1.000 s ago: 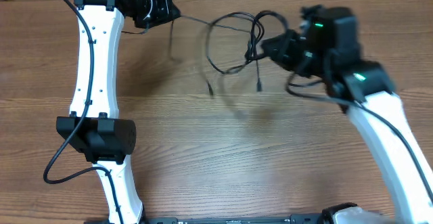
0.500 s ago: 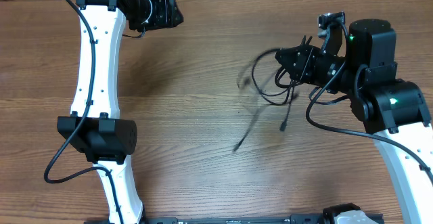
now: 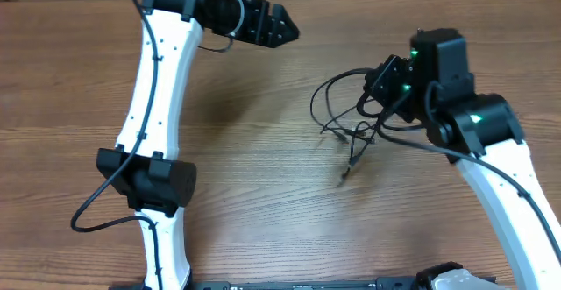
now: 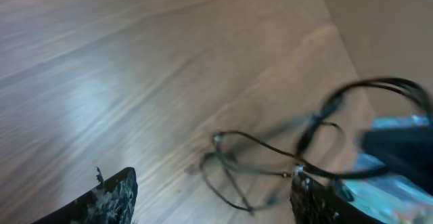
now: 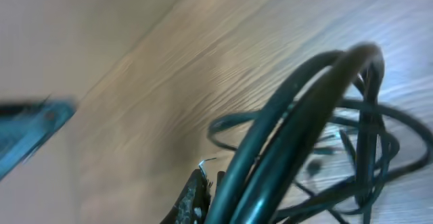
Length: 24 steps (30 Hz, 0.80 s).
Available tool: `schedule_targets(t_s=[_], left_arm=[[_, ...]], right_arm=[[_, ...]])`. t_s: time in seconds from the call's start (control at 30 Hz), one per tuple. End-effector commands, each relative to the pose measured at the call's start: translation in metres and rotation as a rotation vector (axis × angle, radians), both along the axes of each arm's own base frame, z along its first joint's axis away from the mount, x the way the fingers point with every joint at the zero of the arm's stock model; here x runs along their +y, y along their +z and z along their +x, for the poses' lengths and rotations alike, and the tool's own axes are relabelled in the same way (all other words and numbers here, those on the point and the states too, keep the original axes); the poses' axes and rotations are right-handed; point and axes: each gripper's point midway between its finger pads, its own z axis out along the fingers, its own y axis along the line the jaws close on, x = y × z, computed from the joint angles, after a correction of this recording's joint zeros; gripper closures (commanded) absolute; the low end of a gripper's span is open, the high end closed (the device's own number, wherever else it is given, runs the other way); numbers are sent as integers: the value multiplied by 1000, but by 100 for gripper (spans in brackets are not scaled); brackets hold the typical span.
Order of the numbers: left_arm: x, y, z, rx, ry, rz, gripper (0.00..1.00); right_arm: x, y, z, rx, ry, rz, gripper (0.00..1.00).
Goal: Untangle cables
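Cables [image 5: 304, 112] in right claw [image 3: 375, 88]; left claw [image 3: 285, 29] wide.

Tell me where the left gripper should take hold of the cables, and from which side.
Probably the outermost loop of the cables, approached from the left by the open left gripper. It bows out alone, away from the right gripper pinching the bundle, so the fingers could straddle one strand.

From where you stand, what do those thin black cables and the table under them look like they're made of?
The cables look plastic- or rubber-sheathed: dark, smooth and faintly glossy, bending in loose loops. The table looks like wood or a wood-pattern laminate, with brown streaky grain and a soft sheen. I cannot tell which of the two it is.
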Motion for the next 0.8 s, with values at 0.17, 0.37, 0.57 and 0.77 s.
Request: schedule_targets(t_s=[0.17,0.37,0.57,0.77], left_arm=[[-67,8,-40,44,-154,-80,36],[-90,13,-47,-21,-222,-91,37],[-106,23,-44,-137,-284,-117,37],[-122,41,-42,-248,-350,-182,39]], right_arm=[[18,-26,17,118,-11,118,96],[14,9,31,53,98,354,96],[-1,58,52,-63,151,595,96],[0,83,53,-110,217,690,96]])
